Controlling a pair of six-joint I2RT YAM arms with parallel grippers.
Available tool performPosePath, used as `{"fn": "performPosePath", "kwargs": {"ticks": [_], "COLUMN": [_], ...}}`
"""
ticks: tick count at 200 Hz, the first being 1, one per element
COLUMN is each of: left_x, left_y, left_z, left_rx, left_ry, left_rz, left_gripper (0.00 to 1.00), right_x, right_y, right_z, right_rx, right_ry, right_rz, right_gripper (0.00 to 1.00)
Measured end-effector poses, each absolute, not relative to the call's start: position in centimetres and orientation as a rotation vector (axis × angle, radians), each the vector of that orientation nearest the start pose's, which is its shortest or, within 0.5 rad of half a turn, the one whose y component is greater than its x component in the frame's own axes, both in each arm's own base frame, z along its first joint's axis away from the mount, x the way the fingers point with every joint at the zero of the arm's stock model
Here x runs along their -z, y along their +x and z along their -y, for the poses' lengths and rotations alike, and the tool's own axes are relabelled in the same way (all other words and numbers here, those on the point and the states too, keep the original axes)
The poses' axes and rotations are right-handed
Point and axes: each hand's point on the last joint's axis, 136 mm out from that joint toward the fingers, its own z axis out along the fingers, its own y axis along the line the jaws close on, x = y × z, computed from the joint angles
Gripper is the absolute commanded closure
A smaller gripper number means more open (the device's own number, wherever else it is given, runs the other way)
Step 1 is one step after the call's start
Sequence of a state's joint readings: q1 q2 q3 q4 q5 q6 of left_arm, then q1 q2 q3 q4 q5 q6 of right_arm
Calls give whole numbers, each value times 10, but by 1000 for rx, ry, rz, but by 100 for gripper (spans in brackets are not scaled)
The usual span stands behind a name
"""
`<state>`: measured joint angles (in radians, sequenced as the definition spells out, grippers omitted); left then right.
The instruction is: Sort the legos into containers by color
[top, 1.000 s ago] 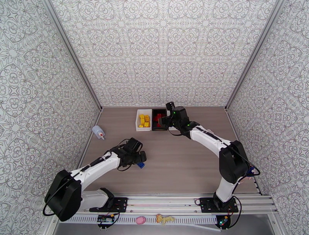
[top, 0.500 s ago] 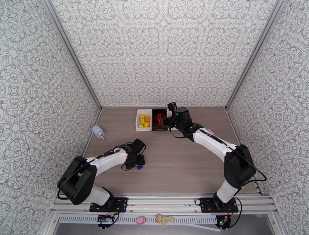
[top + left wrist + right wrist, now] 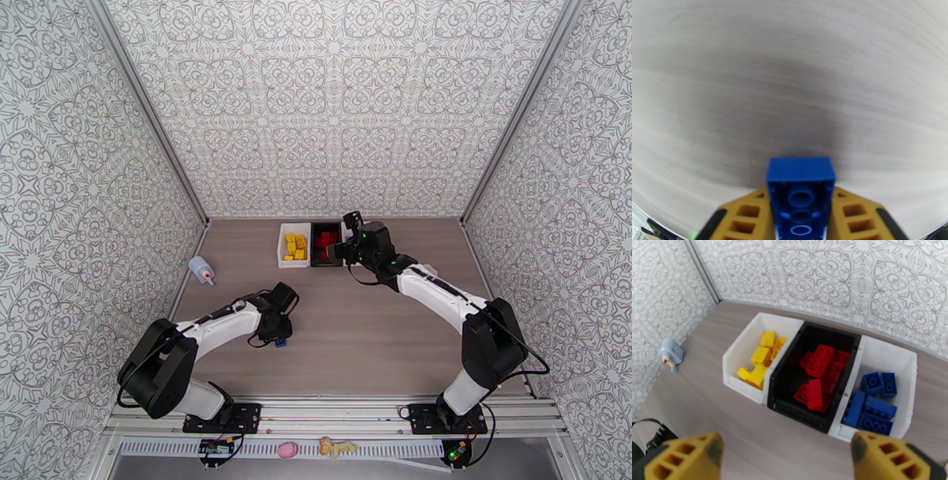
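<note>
One blue studded plastic brick [image 3: 280, 343] sat outside the bins in the top external view, low over the grey wood-grain counter [image 3: 371, 339] and caught at the tip of the left end effector [image 3: 277, 335], well apart from the containers at the far edge. There a white rectangular bin [image 3: 281, 245] held yellow bricks [image 3: 295, 245] and the black bin [image 3: 325, 264] touching it held red bricks [image 3: 323, 240]. The right end effector [image 3: 347, 234] hovered just right of the black bin, covering most of what lay beneath. A small pale bottle with a red tip [image 3: 201, 271] lay near the left wall, apart from everything else.

In the left wrist view, the yellow fingers [image 3: 857, 215] were clamped on the blue brick from both sides, its hollow underside toward the camera and bare counter beyond. Whether the brick touched the counter could not be told.

In the right wrist view, the right end effector's fingers stood wide apart with nothing between them, above the counter in front of the row. Three bins stood side by side: yellow bricks in the left one, red in the middle, and blue bricks [image 3: 873, 398] in a second white bin [image 3: 888, 351] on the right.

By this, the sort looked nearly finished. The held brick seemed the last one out of place, and what remained was to carry it across to the right-hand white bin and release it among the other blue ones
</note>
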<state>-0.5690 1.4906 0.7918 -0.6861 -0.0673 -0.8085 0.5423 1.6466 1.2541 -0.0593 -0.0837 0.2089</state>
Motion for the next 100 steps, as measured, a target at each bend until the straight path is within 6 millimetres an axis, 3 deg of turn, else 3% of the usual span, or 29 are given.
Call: {"fn": "performPosePath", "kwargs": {"ticks": [42, 100], "left_x": [-44, -118], "left_y": [248, 308], "left_z": [144, 187], "left_rx": [147, 351], "left_ry": [-314, -70], "left_rz": [-2843, -2486], "left_gripper": [73, 72], "right_x": [-245, -256], "right_y": [404, 352], "right_z": [-263, -230], "right_rx": [-576, -576], "right_ry": [-399, -403], "right_rz": [-1987, -1927], "right_gripper": [11, 10]}}
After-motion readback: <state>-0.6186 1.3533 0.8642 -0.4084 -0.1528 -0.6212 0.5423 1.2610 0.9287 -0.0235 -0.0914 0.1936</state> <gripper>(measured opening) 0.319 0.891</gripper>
